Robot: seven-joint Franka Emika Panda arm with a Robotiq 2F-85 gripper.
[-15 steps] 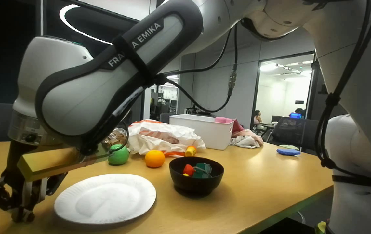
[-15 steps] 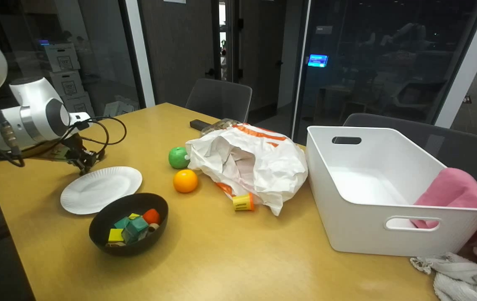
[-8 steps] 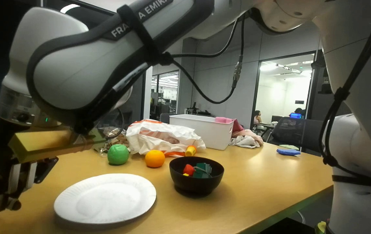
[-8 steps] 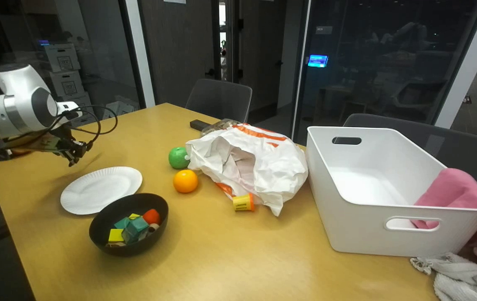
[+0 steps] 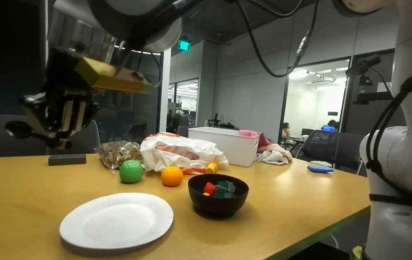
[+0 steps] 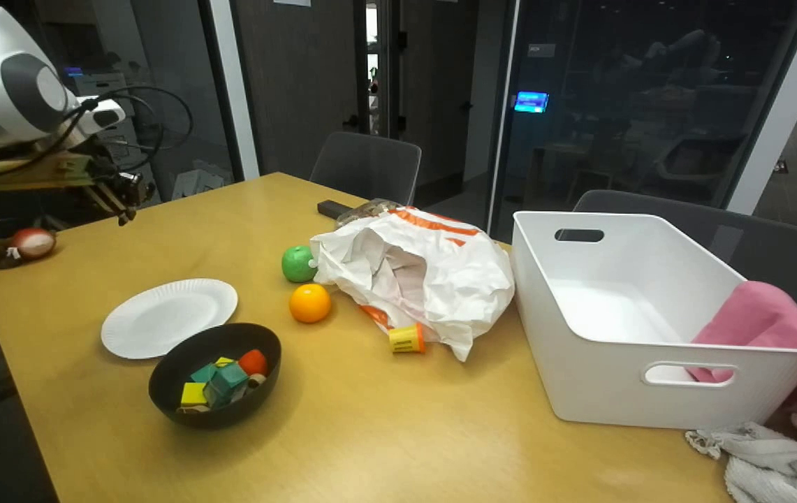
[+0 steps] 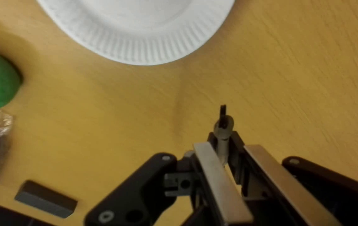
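We see the end effector (image 5: pixel 62 142) hanging clear of the counter (image 5: pixel 281 189), its tips close together; they pinch something. A white plate (image 5: pixel 116 221) lies on the counter, with a black bowl (image 5: pixel 218 206) and a round green thing (image 5: pixel 131 171) near it.

Grey walls (image 5: pixel 238 94) rise behind; a green exit sign (image 5: pixel 184 45) glows.

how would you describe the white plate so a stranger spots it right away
In an exterior view, find the big white bin on the table, then go left past the crumpled bag to the black bowl. The plate lies just beyond it, slightly to the left. It is flat, round and white with a fluted rim, while the bowl is deep and holds coloured blocks.
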